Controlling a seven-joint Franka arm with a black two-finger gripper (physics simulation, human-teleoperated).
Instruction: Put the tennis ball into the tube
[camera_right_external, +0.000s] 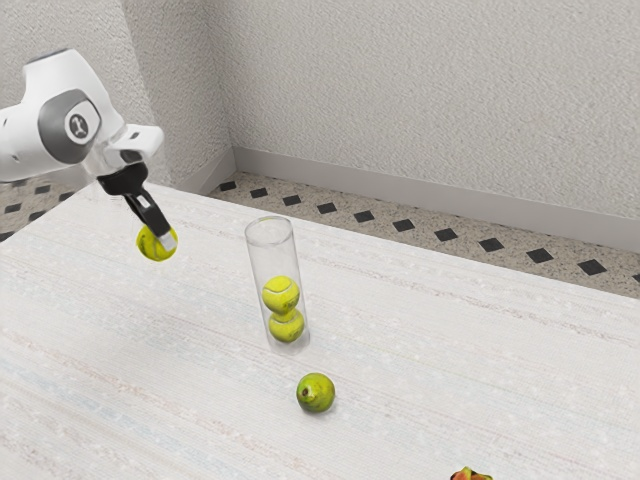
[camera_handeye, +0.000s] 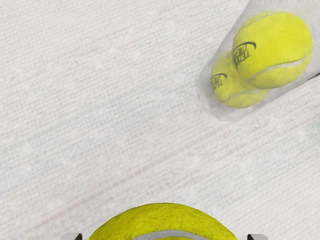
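Yellow ball (camera_right_external: 149, 247) clamped in pincer (camera_right_external: 160, 241), two balls (camera_right_external: 281, 294) inside clear tube (camera_right_external: 272, 255)

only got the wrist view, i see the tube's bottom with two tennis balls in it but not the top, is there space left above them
Observer: Yes, above the upper ball the tube is empty right up to its rim.
Operator: good, anything standing or lying close by that the end effector should keep off
Observer: A round green fruit lies on the table near the tube's base, toward the exterior view's lower edge.
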